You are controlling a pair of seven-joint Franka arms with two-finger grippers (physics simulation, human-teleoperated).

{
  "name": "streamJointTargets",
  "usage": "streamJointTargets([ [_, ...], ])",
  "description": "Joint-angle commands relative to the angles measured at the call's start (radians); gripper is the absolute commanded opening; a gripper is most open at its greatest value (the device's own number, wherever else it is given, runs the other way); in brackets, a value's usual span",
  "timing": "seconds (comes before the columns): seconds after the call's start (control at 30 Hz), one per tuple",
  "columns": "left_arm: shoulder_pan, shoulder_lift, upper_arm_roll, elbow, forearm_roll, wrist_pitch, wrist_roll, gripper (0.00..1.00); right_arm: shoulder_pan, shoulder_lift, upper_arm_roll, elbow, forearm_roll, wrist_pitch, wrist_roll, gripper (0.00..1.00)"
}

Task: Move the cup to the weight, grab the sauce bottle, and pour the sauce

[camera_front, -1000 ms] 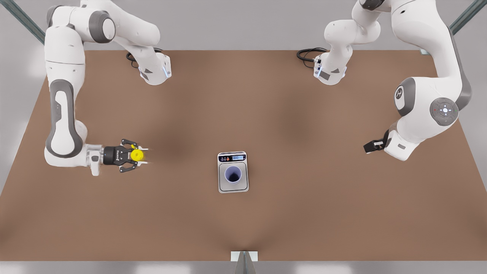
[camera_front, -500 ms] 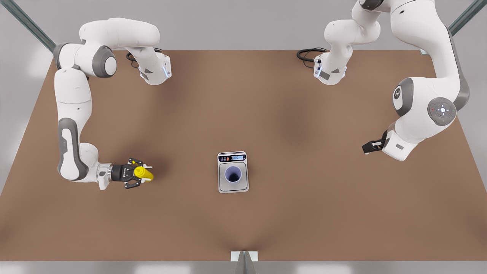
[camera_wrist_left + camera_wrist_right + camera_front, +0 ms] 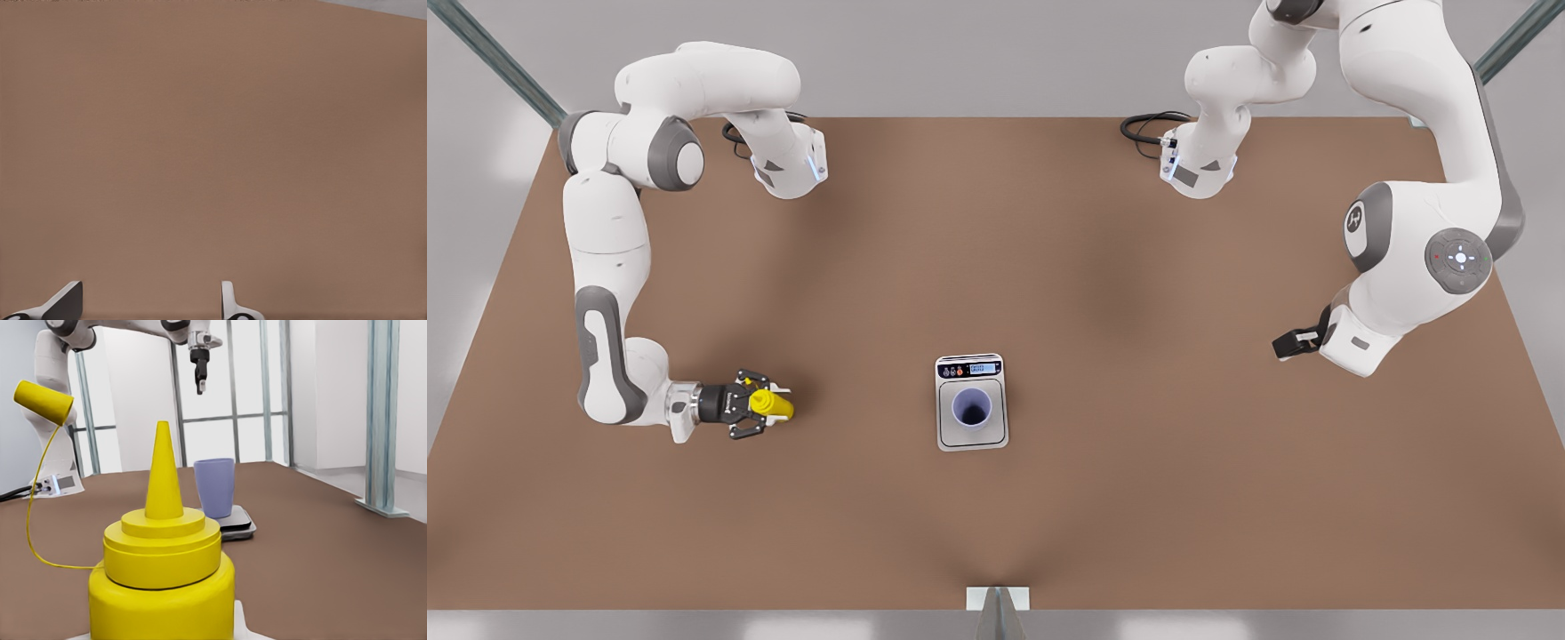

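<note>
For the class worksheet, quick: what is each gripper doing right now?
Right gripper: closed on the sauce bottle, on the front view's left.
Left gripper: open, holding nothing, waiting on the front view's right.

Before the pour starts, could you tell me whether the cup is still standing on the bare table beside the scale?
No: in the front view the cup stands upright on the weight, on its steel plate.

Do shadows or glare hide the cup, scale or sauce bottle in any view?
No. Front view: dark patches on the table, none over the cup on the weight or the sauce bottle in the right gripper. Right wrist view: bright windows behind, bottle evenly lit. Left wrist view: even light past the open left gripper.
</note>
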Motion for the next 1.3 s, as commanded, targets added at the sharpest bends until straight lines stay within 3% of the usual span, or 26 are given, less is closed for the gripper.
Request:
streamJointTargets([
  [0.0,0.0,0.0,0.0,0.0,0.0,-0.001,0.0,1.0,-0.001,0.0,0.0,0.0,0.0,0.001,0.0,0.98],
  [0.8,-0.011,0.0,0.0,0.0,0.0,0.001,0.0,1.0,-0.006,0.006,-0.003,-0.003,-0.002,0.001,0.006,1.0],
  [1.1,-0.012,0.0,0.0,0.0,0.0,0.001,-0.002,1.0,-0.162,-0.005,-0.005,-0.011,-0.172,-0.011,-0.003,1.0],
  [1.2,-0.012,0.0,0.0,0.0,0.0,0.001,0.0,1.0,-0.283,-0.116,-0.003,-0.011,-0.284,-0.057,0.07,1.0],
  [1.27,-0.012,0.0,0.0,0.0,0.0,0.001,0.0,1.0,-0.268,-0.316,-0.001,-0.003,-0.371,-0.078,0.377,1.0],
])
